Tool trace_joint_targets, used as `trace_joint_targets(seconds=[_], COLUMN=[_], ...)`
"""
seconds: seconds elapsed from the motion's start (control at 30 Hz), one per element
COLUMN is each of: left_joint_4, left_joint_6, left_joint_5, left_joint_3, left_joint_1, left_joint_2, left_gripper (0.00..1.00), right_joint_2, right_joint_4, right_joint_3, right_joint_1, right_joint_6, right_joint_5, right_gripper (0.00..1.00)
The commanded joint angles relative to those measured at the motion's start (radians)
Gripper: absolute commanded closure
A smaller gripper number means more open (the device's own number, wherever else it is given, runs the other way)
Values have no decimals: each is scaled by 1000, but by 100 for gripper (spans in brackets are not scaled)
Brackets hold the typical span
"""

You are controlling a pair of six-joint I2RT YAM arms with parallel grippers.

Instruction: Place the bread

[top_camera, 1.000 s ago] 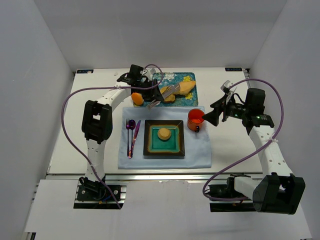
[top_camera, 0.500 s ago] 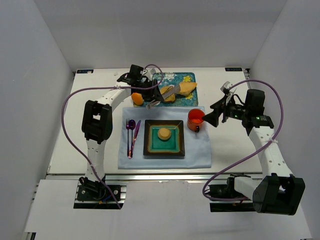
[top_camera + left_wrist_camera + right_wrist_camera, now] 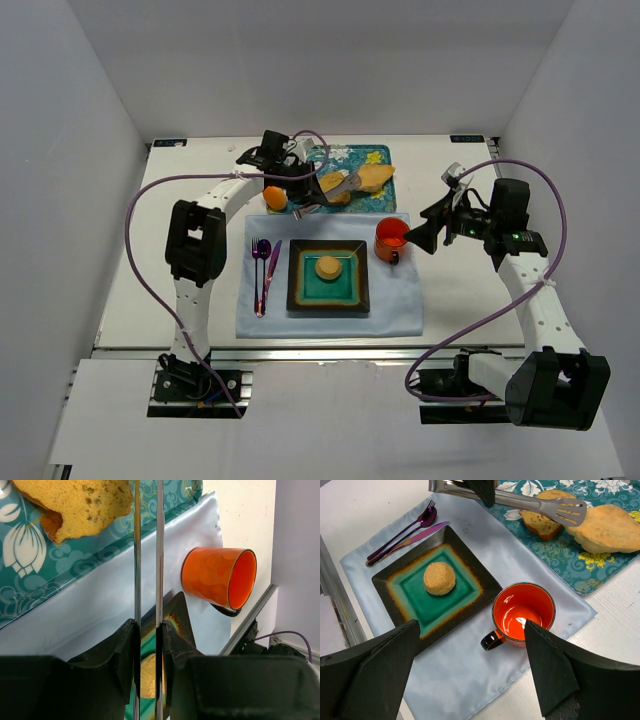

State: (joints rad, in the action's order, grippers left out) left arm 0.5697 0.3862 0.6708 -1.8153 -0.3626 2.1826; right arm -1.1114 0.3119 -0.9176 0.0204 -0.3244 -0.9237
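My left gripper point(image 3: 297, 178) point(image 3: 146, 630) is shut on metal tongs point(image 3: 338, 186) point(image 3: 147, 555) point(image 3: 520, 499). The tongs reach over a teal floral tray point(image 3: 378, 155) point(image 3: 560, 562) point(image 3: 30, 580). Their slotted tip lies over a bread slice point(image 3: 333, 193) point(image 3: 542, 522), beside a larger flat loaf point(image 3: 374, 177) point(image 3: 607, 527). In the left wrist view the bread point(image 3: 75, 502) is left of the nearly closed blades, not between them. A round bun point(image 3: 328, 267) point(image 3: 439, 578) sits on the green square plate point(image 3: 298, 290) point(image 3: 382, 587). My right gripper point(image 3: 425, 235) point(image 3: 471, 625) is open and empty above the orange mug point(image 3: 391, 240) point(image 3: 523, 611).
A light blue placemat point(image 3: 330, 320) holds the plate, the mug point(image 3: 220, 577) and purple cutlery point(image 3: 262, 270) point(image 3: 405, 537). An orange fruit point(image 3: 274, 197) lies on the left end of the tray. White walls enclose the table.
The tongs' tip has shifted slightly to the right over the tray. The right arm has not moved.
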Motion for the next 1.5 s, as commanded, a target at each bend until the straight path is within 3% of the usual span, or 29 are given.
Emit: trace_joint_targets(seconds=[0.0, 0.13, 0.37, 0.67, 0.8, 0.93, 1.47], left_joint_4=[-47, -137, -275, -119, -10, 22, 269], left_joint_6=[19, 94, 169, 51, -3, -1, -26], left_joint_5=[42, 38, 96, 210, 194, 228, 222], left_joint_3=[-27, 22, 267, 657, 810, 898, 1109], left_joint_1=[-9, 14, 86, 125, 137, 166, 172], left_joint_2=[-46, -166, -401, -778, -913, -1052, -1326], left_gripper=[90, 100, 100, 100, 100, 100, 100], right_joint_2=[31, 39, 41, 28, 19, 19, 45], right_joint_4=[-27, -20, -16, -7, 0, 12, 13], right_joint_3=[6, 3, -3, -10, -18, -17, 22], right_joint_1=[9, 12, 15, 15, 15, 15, 15], right_joint_6=[1, -5, -5, -7, -4, -5, 5], right_joint_5=[-23, -21, -23, -38, -46, -46, -53], right_gripper=[11, 11, 11, 11, 11, 11, 11])
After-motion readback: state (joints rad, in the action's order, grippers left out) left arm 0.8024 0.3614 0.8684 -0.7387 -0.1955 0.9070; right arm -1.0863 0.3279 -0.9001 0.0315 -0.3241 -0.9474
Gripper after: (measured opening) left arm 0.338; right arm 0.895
